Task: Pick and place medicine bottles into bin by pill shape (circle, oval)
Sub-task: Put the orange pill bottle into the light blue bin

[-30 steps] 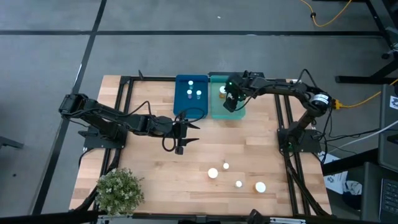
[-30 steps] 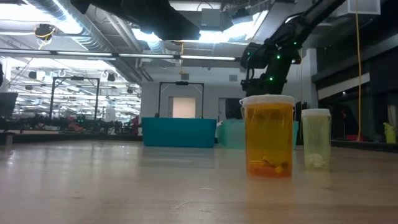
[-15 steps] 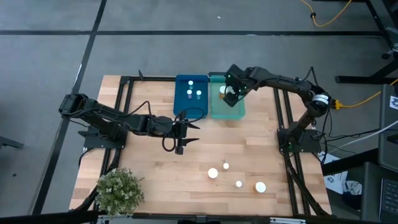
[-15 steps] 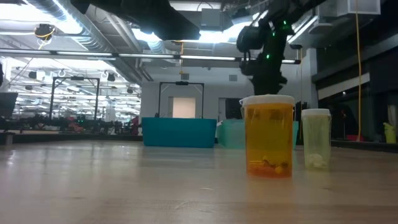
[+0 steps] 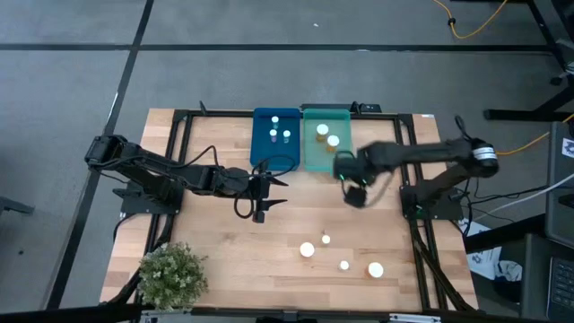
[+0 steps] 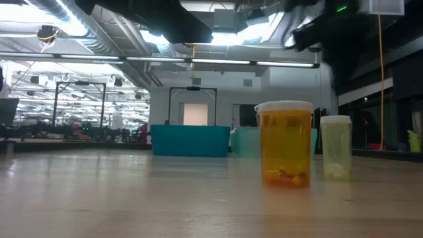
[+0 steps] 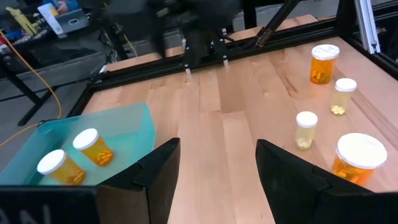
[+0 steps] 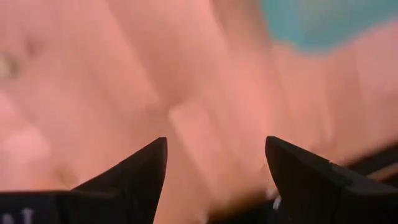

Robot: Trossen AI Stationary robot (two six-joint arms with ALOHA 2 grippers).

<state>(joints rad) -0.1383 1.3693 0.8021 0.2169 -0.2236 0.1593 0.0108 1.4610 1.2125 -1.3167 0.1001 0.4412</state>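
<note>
Four white-capped medicine bottles stand on the table near its near edge: a wide one (image 5: 307, 249), a small one (image 5: 326, 240), another small one (image 5: 344, 265) and a wide one (image 5: 375, 269). In the low view an amber bottle (image 6: 285, 145) and a slim pale one (image 6: 336, 147) stand upright on their bases. The dark blue bin (image 5: 275, 152) holds three bottles. The teal bin (image 5: 323, 160) holds two amber bottles (image 7: 93, 147). My right gripper (image 5: 356, 194) is open and empty over bare table, just nearer than the teal bin; its view (image 8: 214, 180) is blurred. My left gripper (image 5: 278, 192) waits open nearer than the blue bin.
A small potted plant (image 5: 170, 274) stands at the near left corner. A black frame (image 5: 184, 121) runs along the table's sides. The bare wood between the bins and the standing bottles is open room.
My right gripper has risen from inside the teal bin and swung quickly toward the table's near edge, clear of the bin. A second bottle now lies in the teal bin.
</note>
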